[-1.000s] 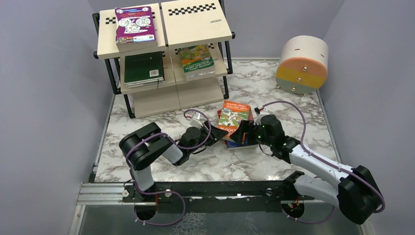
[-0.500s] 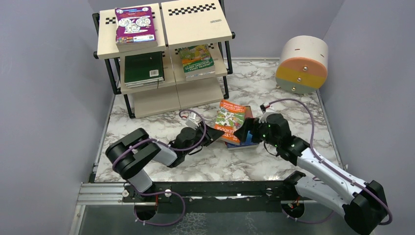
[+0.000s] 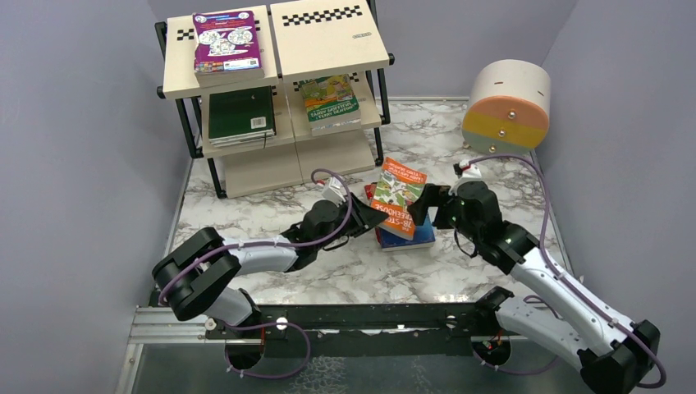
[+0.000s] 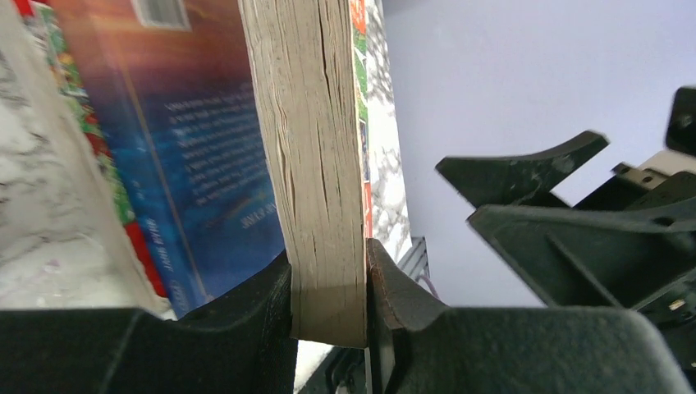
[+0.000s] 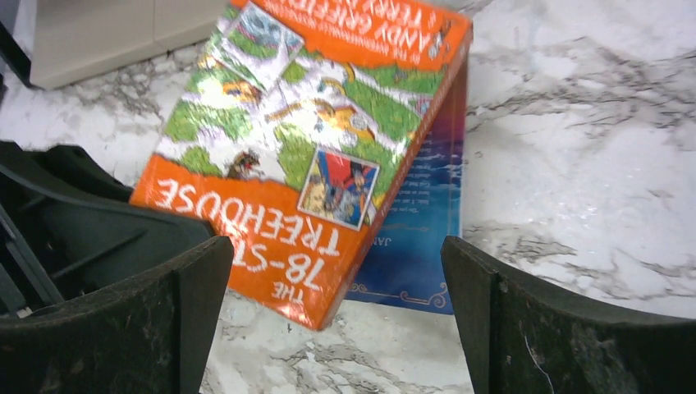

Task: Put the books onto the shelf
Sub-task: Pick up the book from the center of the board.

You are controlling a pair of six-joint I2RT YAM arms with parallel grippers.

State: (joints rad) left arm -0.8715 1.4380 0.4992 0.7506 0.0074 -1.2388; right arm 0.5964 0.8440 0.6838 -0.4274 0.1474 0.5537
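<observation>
Showed three books already on the shelf (image 3: 328, 49): a purple book (image 3: 226, 41) on the top board, a dark green book (image 3: 240, 115) and a green-orange book (image 3: 330, 100) on the middle tier. Left at least two on the table (image 3: 263, 217): an orange book (image 3: 398, 195), tilted up off a blue book (image 3: 417, 239) beneath. Pinched the orange book's page edge in the left gripper (image 4: 328, 271); held the right gripper (image 5: 332, 263) spread wide just beside it, grasping nothing. Against a second before: raised and turned the orange book further, stretched the left arm forward, drew the right gripper back rightward.
</observation>
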